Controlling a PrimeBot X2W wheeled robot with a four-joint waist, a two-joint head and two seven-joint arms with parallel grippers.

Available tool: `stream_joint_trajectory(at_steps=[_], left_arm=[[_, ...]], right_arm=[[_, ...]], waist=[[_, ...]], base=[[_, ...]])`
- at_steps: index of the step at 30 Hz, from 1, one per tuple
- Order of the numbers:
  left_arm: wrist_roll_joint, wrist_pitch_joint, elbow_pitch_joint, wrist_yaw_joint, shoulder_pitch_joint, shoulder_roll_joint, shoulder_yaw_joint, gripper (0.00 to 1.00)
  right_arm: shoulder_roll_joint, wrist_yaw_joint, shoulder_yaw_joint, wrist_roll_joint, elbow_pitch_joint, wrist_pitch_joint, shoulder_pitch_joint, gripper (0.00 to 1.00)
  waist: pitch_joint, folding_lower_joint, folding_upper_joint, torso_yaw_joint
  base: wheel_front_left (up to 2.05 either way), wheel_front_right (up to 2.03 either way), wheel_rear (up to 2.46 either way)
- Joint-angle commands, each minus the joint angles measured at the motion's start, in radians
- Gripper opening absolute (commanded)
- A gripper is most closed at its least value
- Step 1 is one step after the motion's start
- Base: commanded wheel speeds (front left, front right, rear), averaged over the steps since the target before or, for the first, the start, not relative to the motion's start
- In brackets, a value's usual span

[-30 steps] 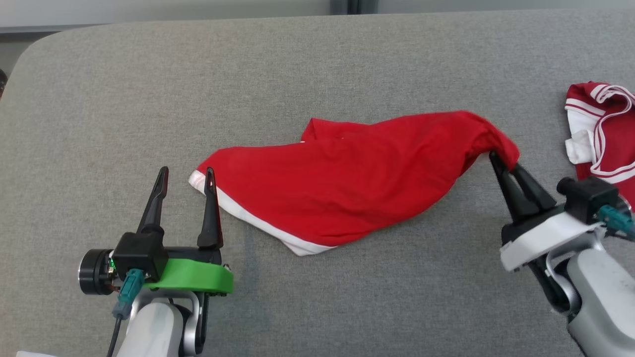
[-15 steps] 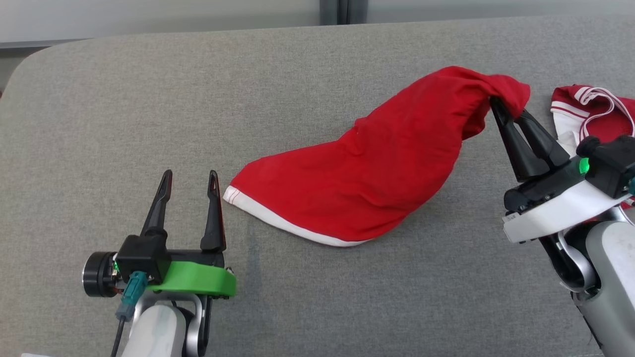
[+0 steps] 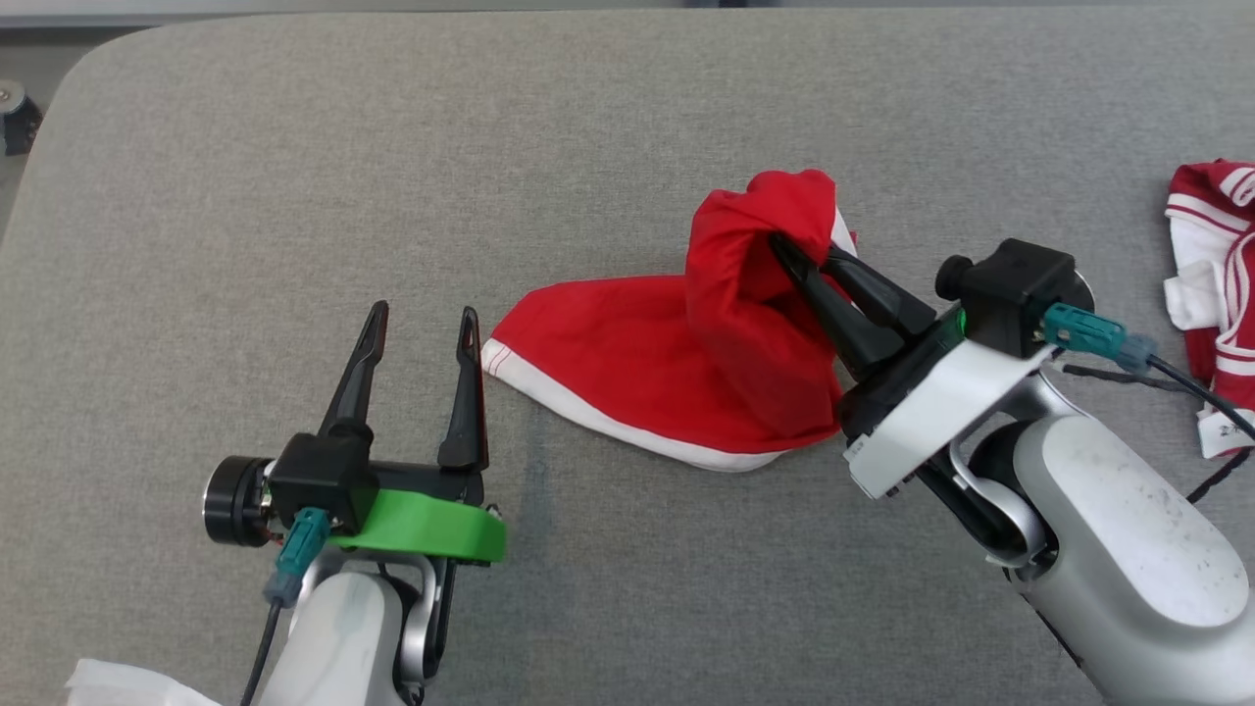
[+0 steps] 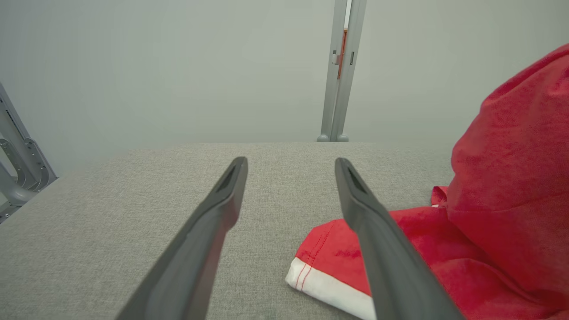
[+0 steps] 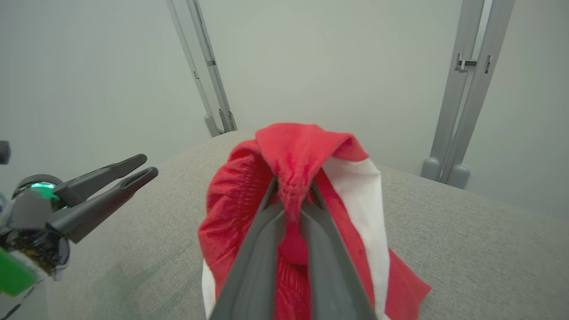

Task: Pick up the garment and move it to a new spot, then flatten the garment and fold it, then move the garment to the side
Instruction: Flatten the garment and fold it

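From the head camera, the grey padded table point(image 3: 294, 147) carries the red garment point(image 3: 627, 338) near its middle. Its white-banded hem runs along the near edge, and one hem corner points left. The right gripper point(image 3: 802, 250) is pinched almost fully together on a bunch of cloth at the garment's right end. It holds that end up off the table, so the cloth hangs like a hood over the fingers while the left part lies flat. The left gripper point(image 3: 425, 310) stands spread wide with nothing in it, to the near left of the garment. Its right finger is just beside the hem corner; whether they touch cannot be told. A second garment point(image 3: 1211, 294), red with white stripes, lies crumpled at the right edge of the table, well apart from the first. In the left wrist view, the two dark fingers point(image 4: 213, 222) spread wide over bare grey table with nothing between them. The white-edged hem corner lies flat by the right-hand finger, partly behind it, and the lifted red mass rises at the right. A grey metal post point(image 4: 340, 71) stands beyond the table's far edge. In the right wrist view, that gripper's fingers press together on a gathered ridge of red cloth. A white band drapes down to the right of them and the rest hangs below. The left gripper, its fingers apart, shows at the left over the table.
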State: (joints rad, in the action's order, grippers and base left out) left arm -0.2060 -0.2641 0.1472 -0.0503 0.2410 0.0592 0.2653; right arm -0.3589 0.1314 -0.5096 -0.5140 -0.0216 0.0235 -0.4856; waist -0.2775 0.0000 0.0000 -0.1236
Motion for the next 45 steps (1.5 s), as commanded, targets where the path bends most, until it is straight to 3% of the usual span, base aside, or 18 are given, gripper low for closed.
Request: stream_joint_trajectory(at_steps=[1,10,11,12,21,34,45], left_arm=[[0.001,0.000,0.002,0.006,0.025,-0.001,0.006,1.00],[-0.025,0.000,-0.002,-0.006,0.070,-0.008,0.054,1.00],[-0.028,0.000,-0.002,-0.010,0.071,-0.008,0.057,1.00],[-0.030,0.000,-0.001,-0.014,0.070,-0.008,0.059,1.00],[-0.010,0.000,0.013,-0.019,0.047,-0.008,0.042,1.00],[0.021,0.000,0.022,-0.013,-0.032,0.033,-0.041,1.00],[0.020,0.000,0.030,-0.024,-0.088,0.056,-0.065,1.00]], right_arm=[[0.001,-0.001,-0.009,-0.005,0.032,-0.009,-0.027,0.00],[-0.003,-0.002,-0.039,-0.043,0.270,-0.083,-0.144,0.00],[-0.004,-0.002,-0.035,-0.044,0.291,-0.098,-0.151,0.27],[-0.006,-0.002,-0.033,-0.038,0.316,-0.122,-0.157,1.00],[-0.036,-0.002,0.054,-0.038,0.363,-0.282,-0.096,1.00],[0.008,-0.002,0.365,0.064,0.124,-0.288,0.262,1.00],[0.082,-0.002,0.460,0.126,-0.003,-0.272,0.455,1.00]], waist=[[-0.044,0.0000,0.0000,-0.045],[-0.112,0.0000,0.0000,-0.107],[-0.112,0.0000,0.0000,-0.108],[-0.109,0.0000,0.0000,-0.106],[-0.062,0.0000,0.0000,-0.057],[0.036,0.0000,0.0000,0.075],[0.077,0.0000,0.0000,0.130]], base=[[0.00,0.00,0.00],[0.00,0.00,0.00],[0.00,0.00,0.00],[0.00,0.00,0.00],[0.00,0.00,0.00],[0.00,0.00,0.00],[0.00,0.00,0.00]])
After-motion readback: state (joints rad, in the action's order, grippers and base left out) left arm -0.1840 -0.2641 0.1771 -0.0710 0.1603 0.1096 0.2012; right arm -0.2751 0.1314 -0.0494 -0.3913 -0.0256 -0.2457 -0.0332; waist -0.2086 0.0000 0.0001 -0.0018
